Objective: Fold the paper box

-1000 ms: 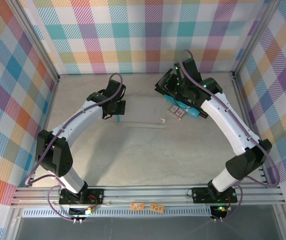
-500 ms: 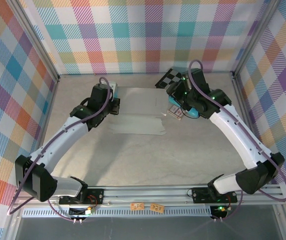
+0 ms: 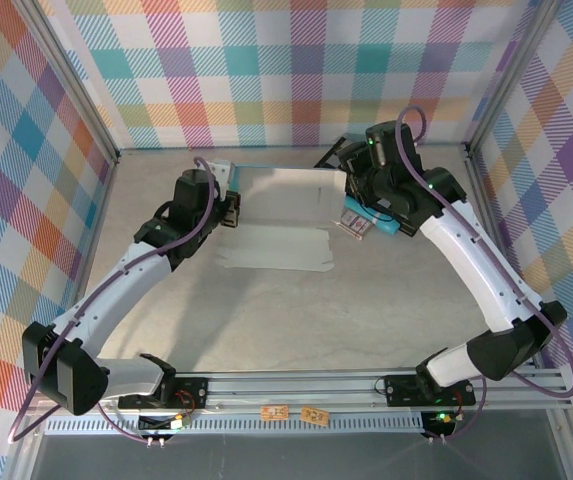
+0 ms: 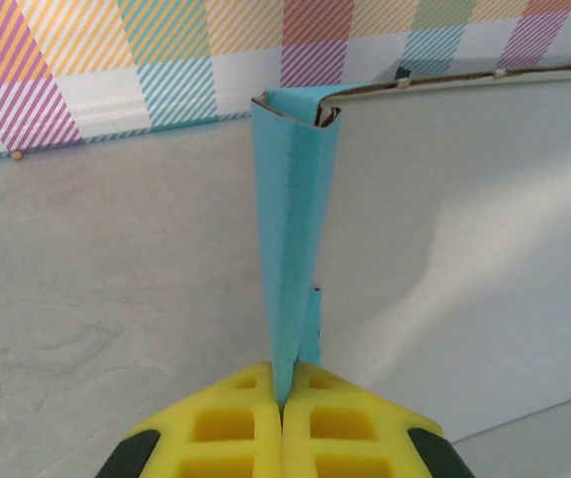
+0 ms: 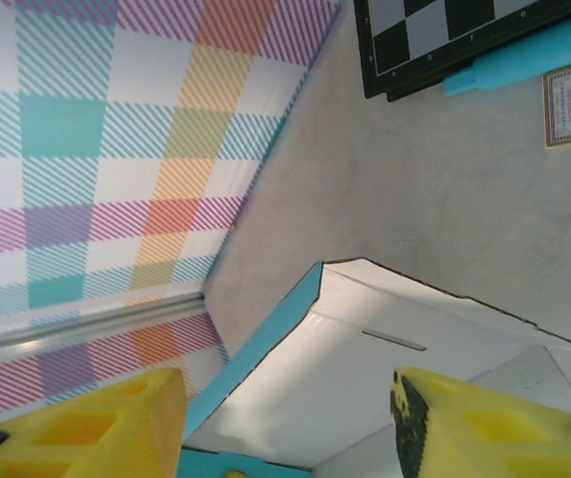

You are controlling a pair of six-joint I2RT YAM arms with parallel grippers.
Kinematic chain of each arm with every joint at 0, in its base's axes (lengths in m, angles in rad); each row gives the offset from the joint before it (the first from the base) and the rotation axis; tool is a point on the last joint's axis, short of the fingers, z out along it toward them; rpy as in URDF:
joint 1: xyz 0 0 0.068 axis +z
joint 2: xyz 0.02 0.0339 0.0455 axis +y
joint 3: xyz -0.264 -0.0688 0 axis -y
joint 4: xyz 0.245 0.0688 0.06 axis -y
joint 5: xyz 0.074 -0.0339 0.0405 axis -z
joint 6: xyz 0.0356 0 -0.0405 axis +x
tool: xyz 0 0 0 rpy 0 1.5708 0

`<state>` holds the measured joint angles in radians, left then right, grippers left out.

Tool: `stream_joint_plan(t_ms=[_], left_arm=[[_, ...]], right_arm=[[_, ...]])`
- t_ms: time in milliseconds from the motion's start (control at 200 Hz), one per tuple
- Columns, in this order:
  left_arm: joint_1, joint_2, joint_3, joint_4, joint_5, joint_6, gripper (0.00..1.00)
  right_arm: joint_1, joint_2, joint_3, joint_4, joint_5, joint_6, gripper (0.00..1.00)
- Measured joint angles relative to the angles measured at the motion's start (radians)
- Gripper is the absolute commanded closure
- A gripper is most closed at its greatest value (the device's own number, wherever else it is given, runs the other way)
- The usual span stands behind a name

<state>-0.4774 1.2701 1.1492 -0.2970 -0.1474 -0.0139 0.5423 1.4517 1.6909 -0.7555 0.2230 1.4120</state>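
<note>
1. Left pincer [image 3: 232,198], seen from the top external camera, is clamped on the left end of the paper box [image 3: 284,190], toward the back of the counter [image 3: 266,320]
2. From that camera the paper box is a grey-white sheet: one part is raised, with a teal top edge, and another part lies flat on the counter on the side nearer the arm bases
3. Right pincer [image 3: 352,192] sits at the box's right end, near a small printed card [image 3: 354,226]; a slim teal tube [image 3: 391,226] lies just beside the card, and a black-and-grey checkerboard [image 3: 330,156] shows by the back wall
4. Left wrist camera: the yellow fingers [image 4: 225,428] are pressed together on a narrow teal flap of the paper box, which rises upright from them; the grey-white panel stands on edge and stretches away to the right, with the plaid wall [image 4: 116,60] behind
5. Right wrist camera: the jaws stand well apart, one yellow finger at each lower corner; between them lies a lifted panel of the box, teal outside, white inside, with a thin slot; I cannot tell whether either finger touches it
6. Beyond it in that view, the teal tube lies against the checkerboard's edge and the card lies near them on bare counter
</note>
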Motion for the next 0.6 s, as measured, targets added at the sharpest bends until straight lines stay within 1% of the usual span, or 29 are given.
stream_joint_plan(t_ms=[110, 205, 245, 340, 425, 510, 600], left_arm=[[-0.008, -0.001, 0.000, 0.010, 0.000, 0.000, 1.00], [-0.019, -0.001, 0.000, 0.012, 0.000, 0.000, 1.00], [-0.021, -0.001, 0.000, 0.012, 0.000, 0.000, 1.00], [-0.026, -0.001, 0.000, 0.012, -0.003, 0.000, 1.00], [-0.026, -0.001, 0.000, 0.012, -0.006, 0.000, 1.00], [-0.030, -0.001, 0.000, 0.012, -0.023, 0.001, 1.00], [-0.037, -0.001, 0.001, 0.012, -0.039, 0.002, 1.00]], right_arm=[[-0.009, 0.030, 0.032, -0.001, 0.012, 0.029, 0.53], [-0.026, 0.100, 0.116, 0.000, -0.001, 0.018, 0.61], [-0.035, 0.128, 0.148, 0.000, -0.015, 0.008, 0.63], [-0.056, 0.192, 0.220, -0.009, -0.042, -0.026, 0.64], [-0.065, 0.236, 0.286, -0.046, -0.049, -0.068, 0.62], [-0.071, 0.243, 0.315, -0.087, -0.050, -0.108, 0.59], [-0.071, 0.228, 0.316, -0.124, -0.061, -0.128, 0.54]])
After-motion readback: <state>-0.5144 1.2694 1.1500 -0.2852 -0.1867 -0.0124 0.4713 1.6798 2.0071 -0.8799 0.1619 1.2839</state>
